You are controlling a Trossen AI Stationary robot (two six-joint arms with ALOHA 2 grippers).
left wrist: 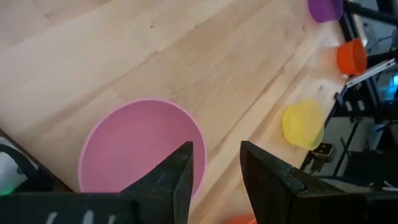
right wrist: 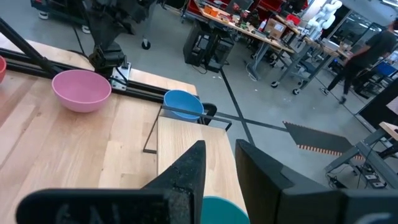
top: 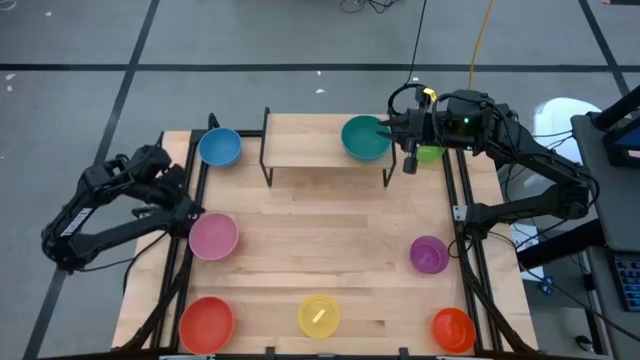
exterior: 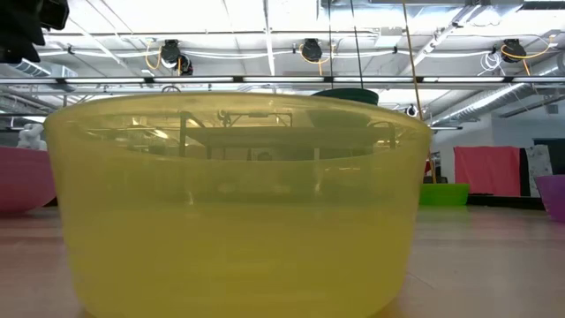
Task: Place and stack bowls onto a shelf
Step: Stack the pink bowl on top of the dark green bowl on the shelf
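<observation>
The shelf [top: 310,145] stands at the table's far middle. My right gripper [top: 384,129] is over its right end, part open over the teal bowl [top: 362,138]; that bowl [exterior: 345,95] rests on the shelf top. At the table's left edge my left gripper [left wrist: 216,149] hangs open above the near rim of the pink bowl [left wrist: 140,146], which rests on its base on the table; I see no touch. A green bowl [top: 431,154] sits on the table under my right arm. My right gripper has its two fingers above the teal bowl's right-hand rim [right wrist: 217,211], coming from the table's right, nearly level. The fingers themselves grip nothing. The bowl sits upright on the shelf.
A blue bowl [top: 219,147] stands just left of the shelf. A purple bowl [top: 429,254] is at the right. Red [top: 206,323], yellow [top: 319,315] and orange [top: 453,328] bowls line the near edge. Bare wood lies in the table's middle.
</observation>
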